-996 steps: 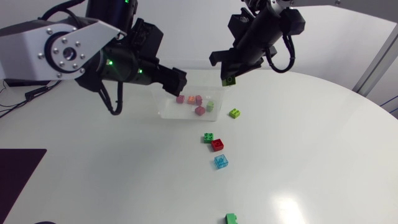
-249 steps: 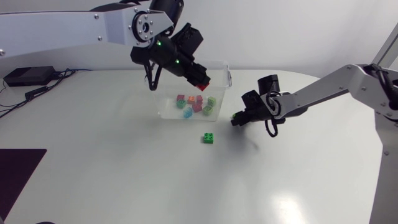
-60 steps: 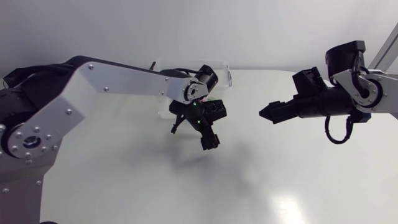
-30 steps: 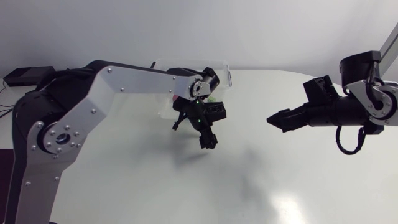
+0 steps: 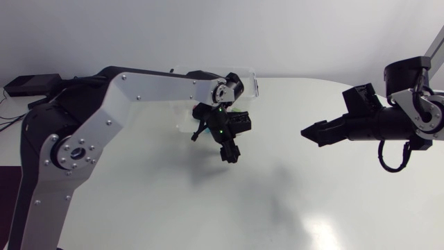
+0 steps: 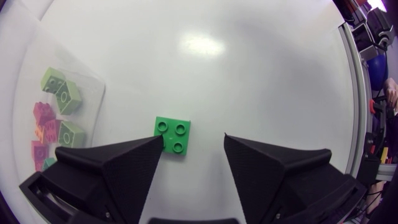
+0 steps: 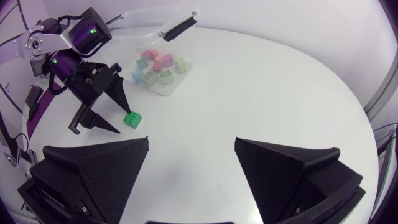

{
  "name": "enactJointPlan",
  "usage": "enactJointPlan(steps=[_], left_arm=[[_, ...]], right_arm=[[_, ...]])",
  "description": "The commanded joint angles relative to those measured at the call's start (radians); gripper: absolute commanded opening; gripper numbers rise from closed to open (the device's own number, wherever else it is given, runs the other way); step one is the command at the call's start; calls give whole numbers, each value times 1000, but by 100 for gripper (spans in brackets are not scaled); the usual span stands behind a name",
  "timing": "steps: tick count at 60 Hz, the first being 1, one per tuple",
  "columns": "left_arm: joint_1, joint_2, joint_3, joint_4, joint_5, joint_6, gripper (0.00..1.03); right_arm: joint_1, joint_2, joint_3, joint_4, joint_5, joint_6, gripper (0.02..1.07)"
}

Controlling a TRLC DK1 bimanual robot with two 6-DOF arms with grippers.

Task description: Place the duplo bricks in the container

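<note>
Green brick (image 6: 173, 135), seemingly the last loose, now sits ungripped between wide-open fingers of the lowered left pincer (image 6: 193, 138); right pincer (image 7: 192, 142) open, empty.

From the left edge of the frame, left arm (image 5: 149, 87): silver links rising from the lower left, bent at a black joint, then stretched across to the centre. Left end effector (image 5: 231, 154) aimed downward at the centre, black wedge fingers spread apart. From the right edge, right arm (image 5: 431, 111). Right end effector (image 5: 309, 132) slanted downward at centre right, pointing leftward, fingers parted wide.
</note>
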Motion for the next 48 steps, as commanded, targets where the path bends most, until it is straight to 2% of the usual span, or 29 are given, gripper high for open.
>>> enactJointPlan(steps=[1,8,16,35,48], left_arm=[[-9,48,31,-18,12,26,59],[-9,68,60,-63,9,18,58],[-10,72,63,-67,6,17,58],[-32,101,114,-129,-57,15,58],[-38,103,120,-141,-81,0,62]], right_arm=[[-11,-16,-26,-5,-11,-23,102],[-22,-16,-29,-7,-19,-30,102],[-22,-16,-29,-7,-23,-30,102],[-20,-20,-26,-11,-25,-28,102],[-17,-26,-25,-19,-25,-30,102]])
